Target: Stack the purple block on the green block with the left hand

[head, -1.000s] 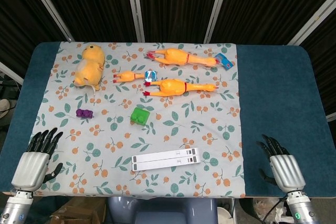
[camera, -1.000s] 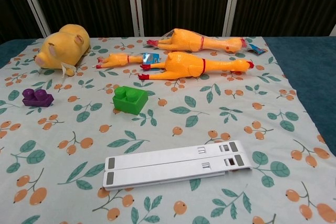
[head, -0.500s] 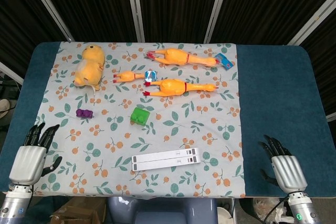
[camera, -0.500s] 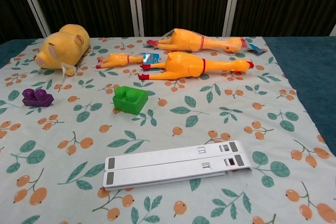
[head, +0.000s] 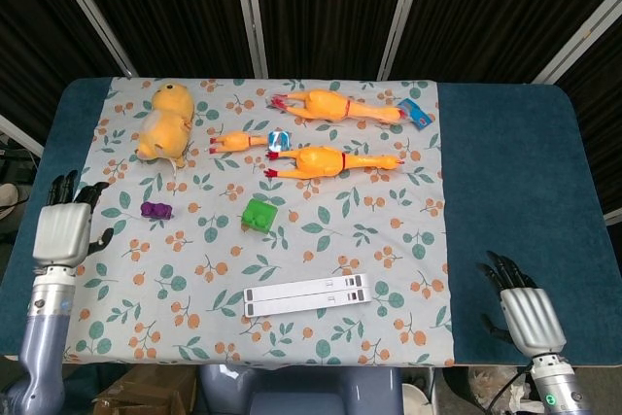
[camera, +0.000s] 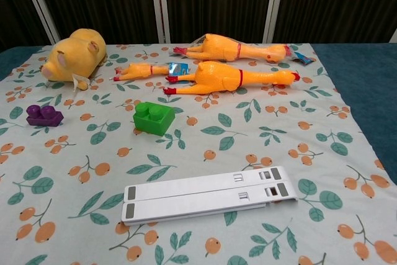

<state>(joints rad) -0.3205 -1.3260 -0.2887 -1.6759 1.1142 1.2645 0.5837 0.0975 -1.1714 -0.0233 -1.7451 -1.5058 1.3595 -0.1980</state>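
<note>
Floral cloth (head: 292, 250); no legible writing.

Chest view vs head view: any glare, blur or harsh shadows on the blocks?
Chest view: sharp, even light; purple block and green block cast only soft, short shadows, no glare. Head view: also evenly lit and in focus, but both blocks show small; left hand looks crisp, no motion blur. Dark backdrop in both, nothing blown out.

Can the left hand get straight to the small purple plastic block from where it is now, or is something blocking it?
Probably yes. The left hand is at the cloth's left edge, holding nothing, and only bare floral tablecloth lies between it and the small purple plastic block. The yellow plush toy sits farther back, clear of that path.
</note>
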